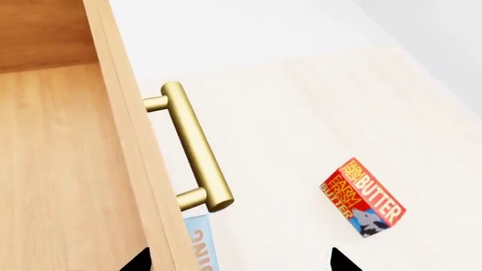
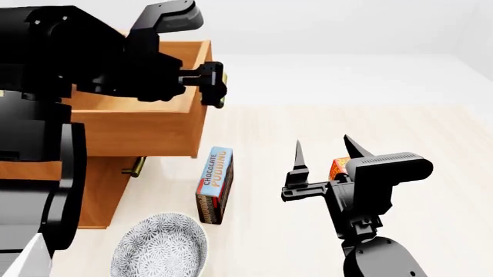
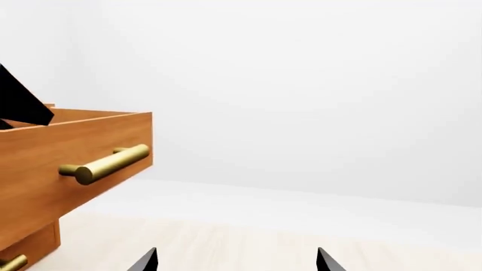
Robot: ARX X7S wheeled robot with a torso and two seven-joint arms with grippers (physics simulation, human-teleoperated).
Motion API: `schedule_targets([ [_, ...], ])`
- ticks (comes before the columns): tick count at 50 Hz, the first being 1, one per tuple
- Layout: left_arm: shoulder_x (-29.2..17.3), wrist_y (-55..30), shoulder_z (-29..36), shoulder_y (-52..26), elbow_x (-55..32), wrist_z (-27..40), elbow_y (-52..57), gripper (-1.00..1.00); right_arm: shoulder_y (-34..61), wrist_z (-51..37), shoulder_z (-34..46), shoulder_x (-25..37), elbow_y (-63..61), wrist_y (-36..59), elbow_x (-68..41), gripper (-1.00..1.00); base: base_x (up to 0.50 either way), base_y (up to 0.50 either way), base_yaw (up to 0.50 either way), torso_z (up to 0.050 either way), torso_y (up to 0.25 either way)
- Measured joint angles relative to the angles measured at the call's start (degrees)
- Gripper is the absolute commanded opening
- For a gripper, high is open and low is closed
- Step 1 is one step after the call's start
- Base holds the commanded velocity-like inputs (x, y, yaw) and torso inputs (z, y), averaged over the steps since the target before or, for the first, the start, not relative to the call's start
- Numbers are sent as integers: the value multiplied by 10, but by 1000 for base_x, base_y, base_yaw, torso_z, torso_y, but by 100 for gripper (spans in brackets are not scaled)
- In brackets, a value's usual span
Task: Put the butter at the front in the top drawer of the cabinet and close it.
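The cabinet (image 2: 99, 190) stands at the left with its top drawer (image 2: 142, 130) pulled out and its wooden inside (image 1: 53, 169) bare. My left gripper (image 2: 212, 84) hangs open over the drawer's front edge by the brass handle (image 1: 194, 145), fingertips wide apart and holding nothing. One butter carton (image 1: 363, 197), red with yellow lettering, lies flat on the pale floor. In the head view the butter (image 2: 337, 167) peeks out behind my right gripper (image 2: 322, 154), which is open, fingers pointing up, empty. The right wrist view shows the drawer handle (image 3: 105, 162) off to the side.
A chocolate pudding box (image 2: 214, 183) lies on the floor in front of the cabinet, partly under the open drawer (image 1: 197, 243). A patterned bowl (image 2: 160, 247) sits near me at the lower left. The lower drawer's small brass handle (image 2: 135, 167) shows below the top drawer.
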State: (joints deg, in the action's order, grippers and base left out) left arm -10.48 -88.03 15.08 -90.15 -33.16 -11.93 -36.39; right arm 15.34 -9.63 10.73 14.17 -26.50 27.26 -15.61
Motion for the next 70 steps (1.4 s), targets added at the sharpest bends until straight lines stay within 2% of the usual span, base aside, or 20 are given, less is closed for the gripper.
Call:
schedule_targets([
  [19, -14, -8, -1, 6, -83, 72, 32, 100, 1, -4, 2, 4, 1, -2, -5, 100, 0, 0, 0, 0, 1],
  [29, -28, -10, -11, 25, -156, 128, 118, 100, 1, -6, 5, 6, 1, -3, -6, 100, 0, 0, 0, 0, 0],
  [36, -44, -9, -18, 50, -216, 195, 205, 100, 1, -8, 8, 8, 0, -3, -7, 100, 0, 0, 0, 0, 0],
  [48, -88, 92, -46, 162, -235, 296, 441, 100, 1, -11, 12, 10, 0, -4, -8, 100, 0, 0, 0, 0, 0],
  [61, -133, 265, -67, 335, -177, 316, 646, 100, 0, -16, 14, 14, -1, -5, -10, 100, 0, 0, 0, 0, 0],
  [70, -147, 346, -103, 440, -168, 324, 743, 100, -1, -19, 15, 16, -1, -5, -10, 100, 0, 0, 0, 0, 0],
])
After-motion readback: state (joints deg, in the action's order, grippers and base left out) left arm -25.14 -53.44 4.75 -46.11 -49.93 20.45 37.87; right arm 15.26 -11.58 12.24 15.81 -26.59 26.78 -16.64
